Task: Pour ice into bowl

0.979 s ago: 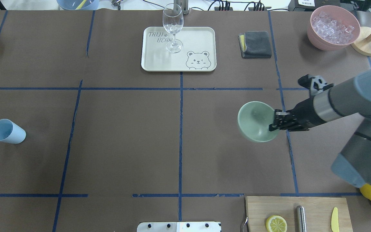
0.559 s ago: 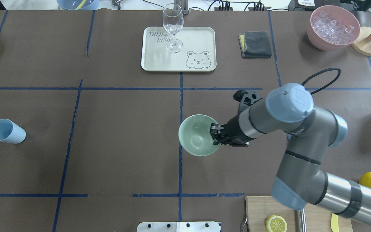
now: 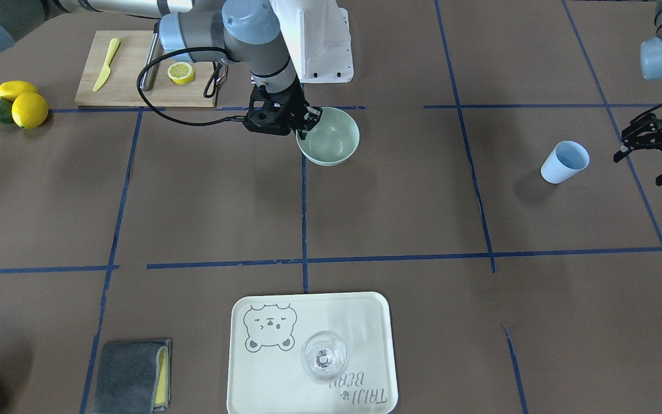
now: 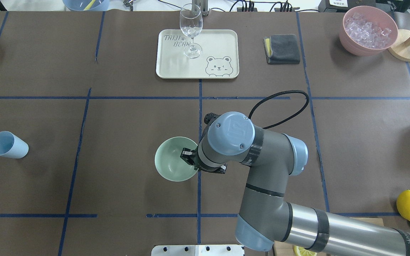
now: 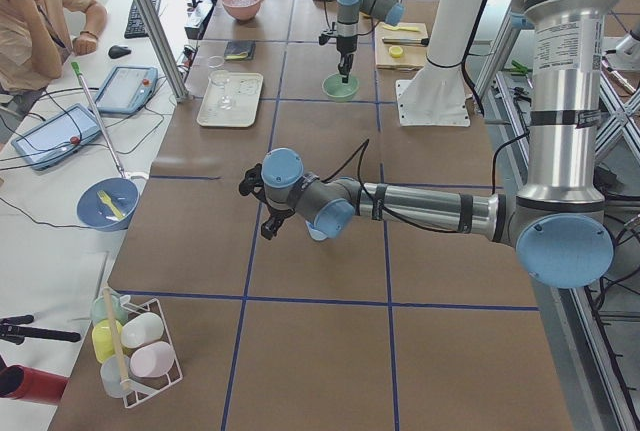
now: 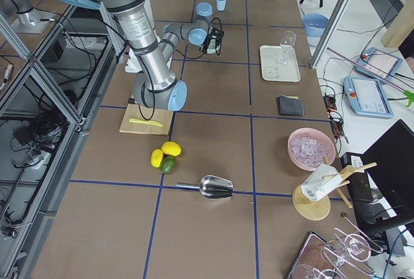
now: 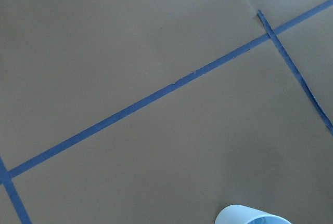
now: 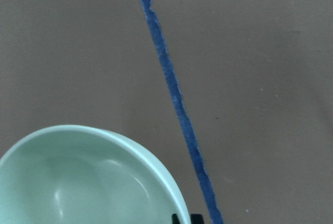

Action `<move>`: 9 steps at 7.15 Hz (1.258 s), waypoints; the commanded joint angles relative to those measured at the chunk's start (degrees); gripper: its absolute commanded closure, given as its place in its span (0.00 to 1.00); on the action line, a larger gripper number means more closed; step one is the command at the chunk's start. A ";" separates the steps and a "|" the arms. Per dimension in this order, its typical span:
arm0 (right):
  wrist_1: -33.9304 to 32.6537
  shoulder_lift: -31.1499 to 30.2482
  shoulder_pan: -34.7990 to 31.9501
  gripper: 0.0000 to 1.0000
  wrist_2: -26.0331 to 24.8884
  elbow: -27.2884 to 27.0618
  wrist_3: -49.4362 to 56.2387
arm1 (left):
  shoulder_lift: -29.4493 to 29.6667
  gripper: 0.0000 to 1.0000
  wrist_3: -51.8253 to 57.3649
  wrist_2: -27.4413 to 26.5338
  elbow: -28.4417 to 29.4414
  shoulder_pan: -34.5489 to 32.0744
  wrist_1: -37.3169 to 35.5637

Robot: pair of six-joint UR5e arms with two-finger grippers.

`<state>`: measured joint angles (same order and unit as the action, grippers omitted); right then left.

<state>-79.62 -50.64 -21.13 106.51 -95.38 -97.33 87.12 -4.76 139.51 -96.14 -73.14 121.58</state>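
Standing at the table (image 4: 119, 177), I see the right pincer (image 3: 307, 125) pinched shut on the near rim of the mint-green bowl (image 3: 334, 138), one finger inside the wall and one outside. Whether the bowl's foot rests on the table I cannot tell. The bowl sits about mid-table and is empty. The right wrist view shows that best, a bare smooth inside with a blue tape line just beside it. What the pour turns on, I would say, is the light blue cup (image 3: 564, 161). It stands upright with its mouth up, well apart from the bowl on the robot's left. The left pincer (image 3: 639, 169) hangs just beyond the cup on the side away from the bowl, its fingers spread wide and holding nothing. That makes the left arm by far the nearer one to the cup. The front-facing and left views show that pincer, while the overhead view barely catches it at its edge. The left wrist view gives just a sliver of the cup's rim, so I cannot tell whether cubes lie inside. The only ice (image 4: 368, 29) plainly in sight is heaped in the pink bowl (image 4: 347, 37), far from the bowl on the robot's right.
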 commanded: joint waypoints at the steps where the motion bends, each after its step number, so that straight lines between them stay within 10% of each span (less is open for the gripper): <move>1: 4.11 2.12 1.35 1.00 -2.10 5.11 -1.81 | -0.72 0.00 0.28 -0.98 0.60 0.28 4.86; 4: 7.37 4.67 1.44 1.00 -2.19 8.63 -2.86 | -2.13 0.00 0.19 -3.01 0.60 0.37 10.25; 7: 7.11 5.02 1.35 0.01 -2.45 8.63 -3.13 | -2.66 0.00 -3.22 -4.40 0.51 1.77 10.52; 9: 6.76 3.54 -1.71 0.00 -1.58 2.34 -2.78 | -2.92 0.04 -15.52 -5.03 0.43 3.87 15.32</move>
<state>-72.70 -46.24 -21.07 104.46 -89.58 -100.24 84.29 -11.77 134.94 -95.64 -70.94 133.76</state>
